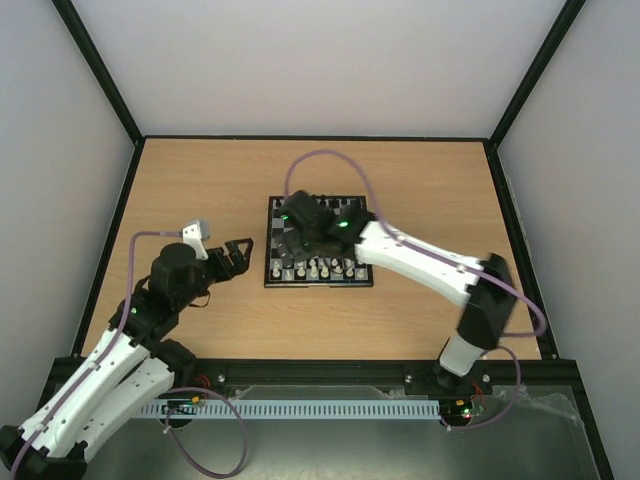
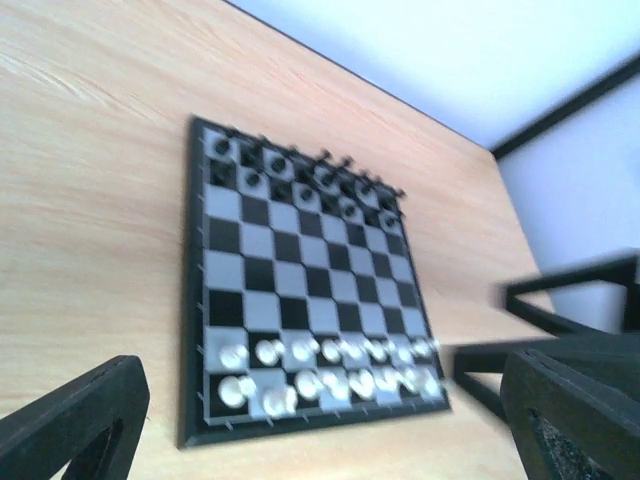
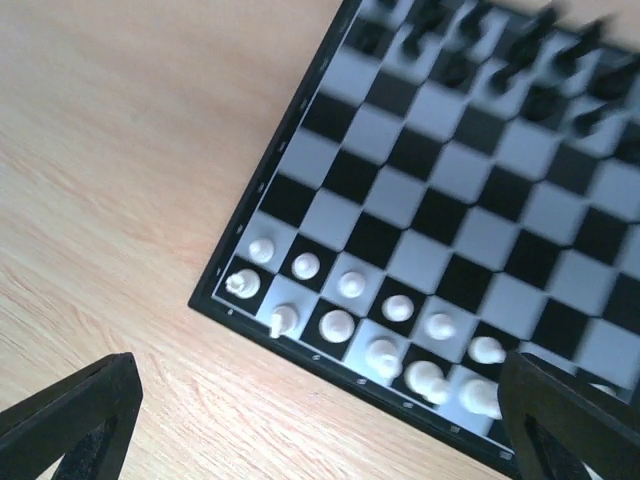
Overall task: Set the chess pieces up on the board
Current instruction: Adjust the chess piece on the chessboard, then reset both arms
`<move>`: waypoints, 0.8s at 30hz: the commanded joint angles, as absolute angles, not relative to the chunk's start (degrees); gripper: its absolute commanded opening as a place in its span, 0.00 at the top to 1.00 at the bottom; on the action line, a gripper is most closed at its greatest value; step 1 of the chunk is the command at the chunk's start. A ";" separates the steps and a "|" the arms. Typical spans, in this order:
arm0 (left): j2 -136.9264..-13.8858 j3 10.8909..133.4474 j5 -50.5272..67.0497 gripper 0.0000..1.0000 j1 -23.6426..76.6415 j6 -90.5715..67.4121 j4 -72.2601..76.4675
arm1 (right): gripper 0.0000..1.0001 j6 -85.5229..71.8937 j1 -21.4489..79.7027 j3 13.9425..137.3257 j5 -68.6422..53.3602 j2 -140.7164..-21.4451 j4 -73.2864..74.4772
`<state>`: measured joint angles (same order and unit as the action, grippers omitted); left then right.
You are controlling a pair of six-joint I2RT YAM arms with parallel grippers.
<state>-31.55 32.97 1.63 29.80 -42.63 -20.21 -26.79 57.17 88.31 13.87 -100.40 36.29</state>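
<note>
Basically, white pieces (image 3: 397,307) fill the two near rows of the board (image 3: 395,200), mostly upright, long axes vertical, rows running left-right. Right gripper (image 3: 318,380) hangs right above them, jaws wide, empty, so it's the nearer arm. Left gripper (image 1: 238,256) sits off the board's left edge, wide, empty.

Board (image 2: 300,280) middle ranks stood open | chess pieces (image 2: 330,365) crowded the two near ranks, black figures (image 2: 300,175) the far two | right tool (image 3: 318,400) hovered over near-left corner, jaws wide | tabletop (image 1: 420,170) beyond lay free
</note>
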 commanded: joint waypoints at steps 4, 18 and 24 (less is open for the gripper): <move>-39.32 35.29 -22.07 0.00 29.40 -40.03 -14.23 | 0.01 -25.76 43.07 76.26 20.88 -76.98 32.24; -59.51 38.06 -33.33 0.01 18.64 -30.45 2.64 | 0.01 -22.07 15.25 45.99 25.50 -67.38 0.01; -62.65 30.18 -34.84 0.00 13.98 -21.58 17.75 | 0.01 -20.73 12.09 32.75 33.20 -65.59 -17.49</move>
